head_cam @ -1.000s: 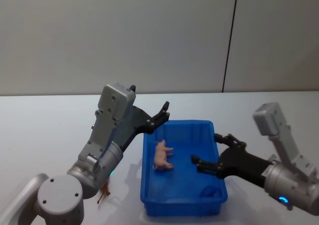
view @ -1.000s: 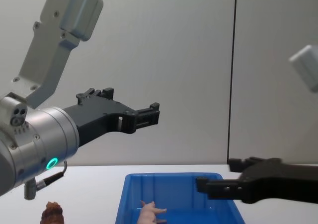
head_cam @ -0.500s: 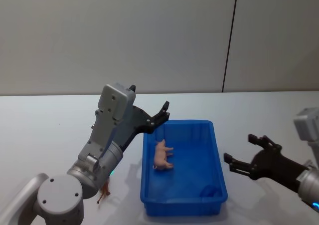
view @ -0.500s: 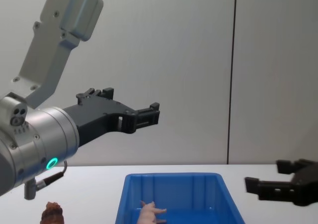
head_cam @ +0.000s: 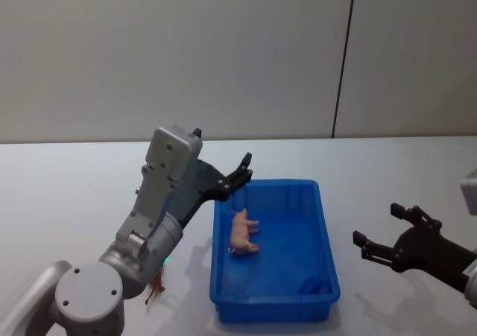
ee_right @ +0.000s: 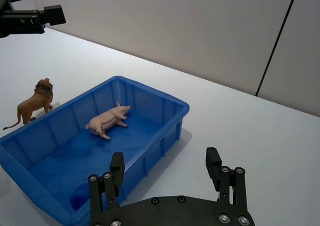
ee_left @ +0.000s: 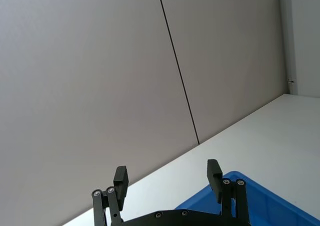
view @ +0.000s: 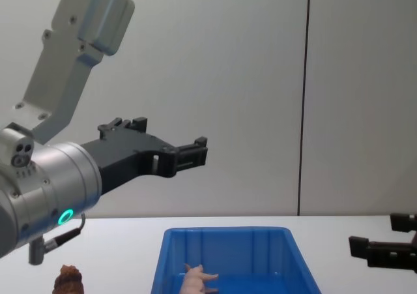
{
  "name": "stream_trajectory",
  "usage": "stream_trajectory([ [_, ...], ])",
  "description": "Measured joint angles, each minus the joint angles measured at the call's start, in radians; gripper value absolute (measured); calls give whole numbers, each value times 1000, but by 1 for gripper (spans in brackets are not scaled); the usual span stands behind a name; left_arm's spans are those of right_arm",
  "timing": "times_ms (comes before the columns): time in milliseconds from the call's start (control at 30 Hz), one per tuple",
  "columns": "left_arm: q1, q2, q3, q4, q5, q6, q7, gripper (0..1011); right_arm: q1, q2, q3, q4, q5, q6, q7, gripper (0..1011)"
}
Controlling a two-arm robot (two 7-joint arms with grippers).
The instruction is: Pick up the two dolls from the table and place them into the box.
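Observation:
The pale pink pig doll [head_cam: 242,232] [ee_right: 107,121] lies on its side inside the blue box [head_cam: 326,241] [ee_right: 151,90], near its left wall. The reddish-brown doll [ee_right: 35,102], a lion figure, stands on the white table [head_cam: 67,202] just left of the box; my left arm partly hides it [head_cam: 156,286]. My left gripper [head_cam: 242,169] [view: 195,152] hangs open and empty high above the box's far left corner. My right gripper [head_cam: 377,226] [ee_right: 165,160] is open and empty, out to the right of the box above the table.
A grey panelled wall [head_cam: 238,53] rises behind the table. Bare white tabletop lies to the right of the box [ee_right: 260,136] and at the far left. The box's rim [view: 228,231] shows low in the chest view, with the pig [view: 199,279] and lion [view: 68,279].
My right gripper has drawn back from over the box's right side to the right, staying open. The left arm and both dolls have barely moved.

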Motion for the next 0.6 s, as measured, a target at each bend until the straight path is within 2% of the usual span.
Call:
stream_trajectory([
  [367,51,32,-6,-57,-25,80,64,1001,-10,12,7,-4,6,-6,-5,1001],
  [600,129,84,-16,-119,-86,148,141,1001,-13,16,9,-5,8,-8,-7,1001],
])
